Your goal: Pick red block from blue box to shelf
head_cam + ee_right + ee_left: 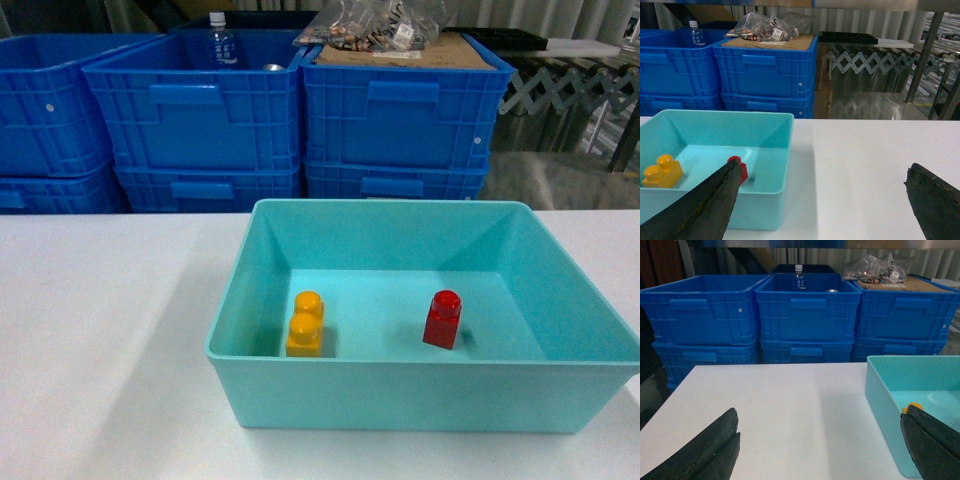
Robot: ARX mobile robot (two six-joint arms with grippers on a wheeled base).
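Your right gripper (820, 200) is wide open and holds nothing. The red block (738, 170) stands in the blue box (785, 150), probably just past its left finger.

Left gripper (820, 450), right gripper (822, 210): black, tapered fingers (705, 205), rough matte surface.

No legible text, brand or number anywhere. Label on water bottle (221, 42) in rear blue crate (200, 110): too blurred to read. White tag on clear plastic bags (771, 27) atop cardboard: print too small to make out. Turquoise tub (300, 395), bricks, crate fronts: unmarked, no lettering visible.
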